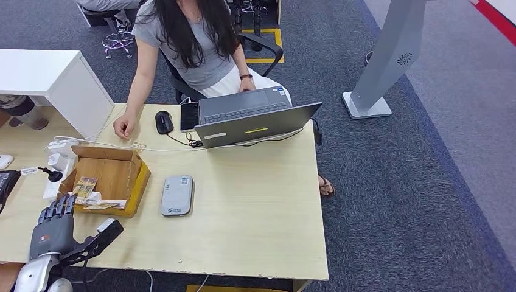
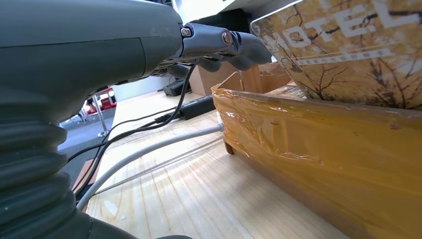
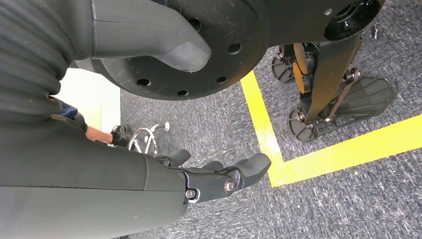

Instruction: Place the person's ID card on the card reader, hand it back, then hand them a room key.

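Cardboard box [image 1: 115,176] just beside card reader [image 1: 177,196]; laptop [image 1: 255,121] beyond.

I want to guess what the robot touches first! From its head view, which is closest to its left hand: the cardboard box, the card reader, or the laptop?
From the left hand:
1. Cardboard box, just beyond its fingertips.
2. Card reader, mid-table, to the right.
3. Laptop, at the far edge by the person.

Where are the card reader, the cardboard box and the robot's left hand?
card reader [image 1: 177,196]: head view, middle of its grey top.
cardboard box [image 1: 111,173]: head view, bare inner floor.
left hand [image 1: 53,225]: head view, back of the hand.
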